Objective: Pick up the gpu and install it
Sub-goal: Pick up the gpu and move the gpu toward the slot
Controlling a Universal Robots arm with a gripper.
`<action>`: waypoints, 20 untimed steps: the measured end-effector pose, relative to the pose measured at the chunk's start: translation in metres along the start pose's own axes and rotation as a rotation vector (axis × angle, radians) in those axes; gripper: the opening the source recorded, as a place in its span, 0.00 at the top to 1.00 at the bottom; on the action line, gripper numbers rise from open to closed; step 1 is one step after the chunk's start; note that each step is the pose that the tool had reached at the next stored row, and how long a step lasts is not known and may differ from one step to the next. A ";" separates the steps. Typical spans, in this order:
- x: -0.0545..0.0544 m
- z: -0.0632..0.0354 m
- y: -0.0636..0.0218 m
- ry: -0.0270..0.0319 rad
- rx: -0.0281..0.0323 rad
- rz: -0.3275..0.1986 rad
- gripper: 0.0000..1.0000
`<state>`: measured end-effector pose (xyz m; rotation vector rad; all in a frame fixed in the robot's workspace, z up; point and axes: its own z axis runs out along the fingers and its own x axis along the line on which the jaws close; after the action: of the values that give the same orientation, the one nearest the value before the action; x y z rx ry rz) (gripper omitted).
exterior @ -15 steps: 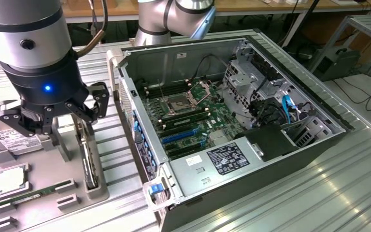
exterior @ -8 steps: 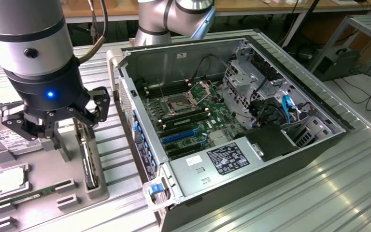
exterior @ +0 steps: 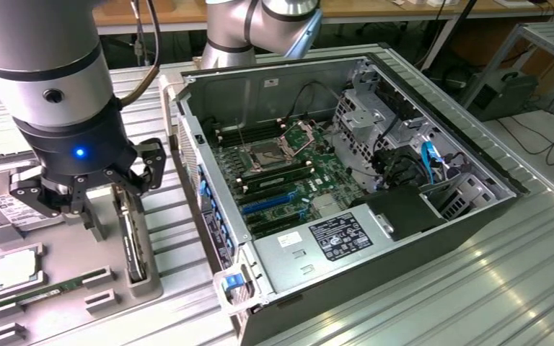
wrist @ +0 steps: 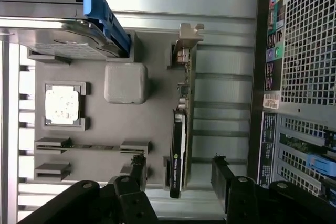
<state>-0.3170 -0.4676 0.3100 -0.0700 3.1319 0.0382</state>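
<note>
Tool (wrist: 179, 158) hangs spread wide above the gpu (wrist: 180, 129), which stands on edge in the grey tray (wrist: 97, 124) alongside a processor (wrist: 62, 104) and a hard drive (wrist: 58, 30).

Grey Universal Robots arm (exterior: 37, 65) reaching down, wrist upright with its blue light lit, black gripper (exterior: 113, 216) pointing straight down over the gpu (wrist: 178, 135), jaws spread wide, fingertips (wrist: 139, 163) either side of the gpu, clear of it
</note>
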 end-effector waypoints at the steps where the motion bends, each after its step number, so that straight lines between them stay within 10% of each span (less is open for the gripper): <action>1: 0.000 0.0010 0.0000 0.0001 0.0001 0.000 0.38; 20: 0.000 0.0337 -0.0012 0.0001 0.0010 0.002 0.38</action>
<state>-0.3169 -0.4680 0.2763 -0.0662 3.1320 0.0367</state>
